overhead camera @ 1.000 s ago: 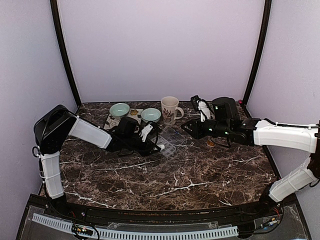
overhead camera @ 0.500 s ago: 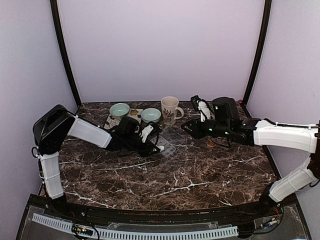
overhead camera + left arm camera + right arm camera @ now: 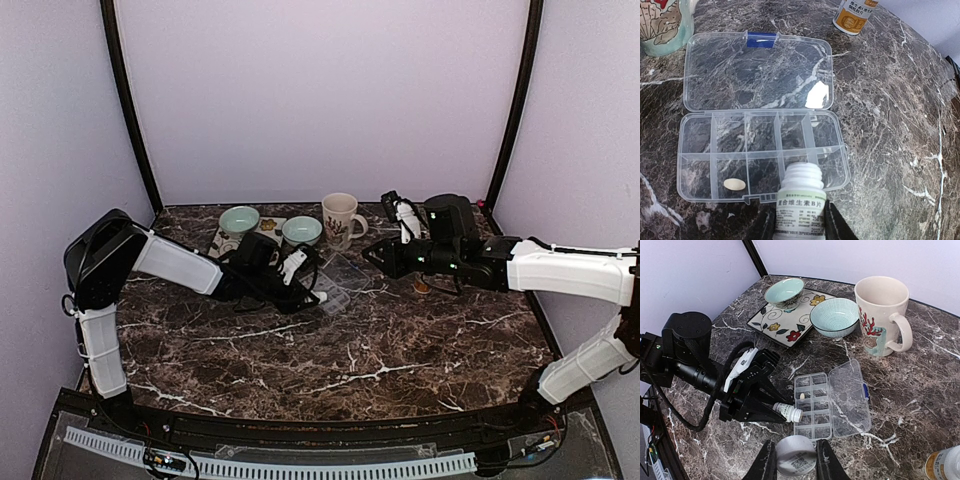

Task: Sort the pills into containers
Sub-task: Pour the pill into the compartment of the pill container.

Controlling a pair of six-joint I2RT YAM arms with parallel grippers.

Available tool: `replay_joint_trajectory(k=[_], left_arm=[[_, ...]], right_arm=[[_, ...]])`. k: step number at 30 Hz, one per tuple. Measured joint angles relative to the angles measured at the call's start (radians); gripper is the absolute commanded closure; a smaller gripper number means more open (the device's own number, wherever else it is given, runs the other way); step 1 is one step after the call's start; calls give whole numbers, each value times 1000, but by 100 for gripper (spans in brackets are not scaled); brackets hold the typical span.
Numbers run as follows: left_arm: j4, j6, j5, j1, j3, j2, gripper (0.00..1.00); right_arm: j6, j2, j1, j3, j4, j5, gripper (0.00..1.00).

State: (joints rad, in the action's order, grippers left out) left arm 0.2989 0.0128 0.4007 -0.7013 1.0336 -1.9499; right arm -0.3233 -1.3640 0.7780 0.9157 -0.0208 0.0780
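In the last second the left hand (image 3: 801, 226) barely moved: closed on the bottle (image 3: 801, 197), it kept the mouth over the near row of the box (image 3: 730, 134). The box lay open on the surface (image 3: 890, 125), one pill (image 3: 734, 184) inside. The right hand (image 3: 795, 460) gripped what looked like a grey cap (image 3: 796, 452); tipping had hardly advanced.

Clear organiser box (image 3: 762, 150), white bottle (image 3: 801, 197), dark white-veined marble table (image 3: 890, 140), coral-patterned cream mug (image 3: 877, 330)

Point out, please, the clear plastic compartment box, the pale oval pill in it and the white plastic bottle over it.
Clear plastic compartment box (image 3: 762, 131): left wrist view, bare floor of a far compartment.
Pale oval pill (image 3: 734, 184): left wrist view, its middle.
White plastic bottle (image 3: 801, 204): left wrist view, its label.
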Motion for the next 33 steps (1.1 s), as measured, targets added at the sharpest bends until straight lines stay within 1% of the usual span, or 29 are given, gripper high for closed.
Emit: replay_joint_trajectory(k=[33], left_arm=[[-74,36,-23,-11,35,23,100]], right_arm=[[0,0,0,0,6,4,100]])
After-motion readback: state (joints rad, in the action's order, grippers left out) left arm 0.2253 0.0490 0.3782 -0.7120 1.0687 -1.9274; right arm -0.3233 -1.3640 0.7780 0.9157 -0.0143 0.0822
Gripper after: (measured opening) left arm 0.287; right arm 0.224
